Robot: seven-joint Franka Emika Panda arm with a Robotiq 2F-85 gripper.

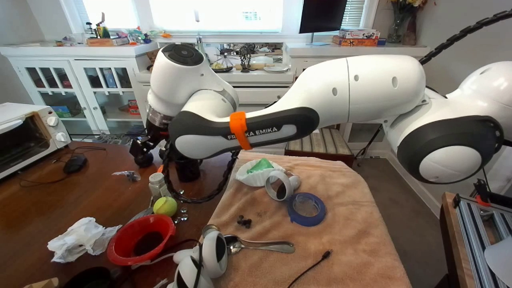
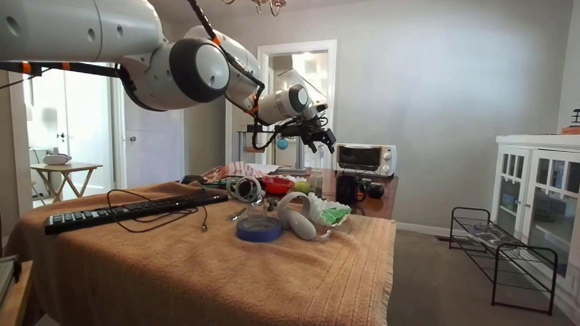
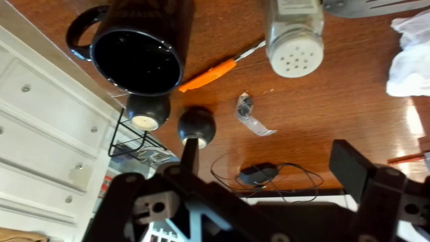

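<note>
My gripper (image 3: pixel 267 153) is open and empty above the brown wooden table (image 3: pixel 302 117); it also shows open in an exterior view (image 2: pixel 322 147). In the wrist view, a black mouse (image 3: pixel 258 173) with a coiled cable lies between the fingers, further off. A round black shaker (image 3: pixel 196 124) appears behind the left fingertip, and a similar one (image 3: pixel 147 109) is beside it. A black mug (image 3: pixel 168 57), an orange-handled tool (image 3: pixel 210 74), a glass shaker with a white perforated cap (image 3: pixel 296 55) and a small clear packet (image 3: pixel 252 121) lie higher in that view. No contact shows.
A toaster oven (image 1: pixel 24 140) stands at the table's end. A red bowl (image 1: pixel 116 250), tennis ball (image 1: pixel 165 206) and crumpled white bag (image 1: pixel 80 240) are on the table. A tan towel (image 1: pixel 340 224) bears blue tape (image 1: pixel 307 221), spoons (image 1: pixel 276 246), controllers (image 1: pixel 216 256) and a keyboard (image 2: pixel 136 210).
</note>
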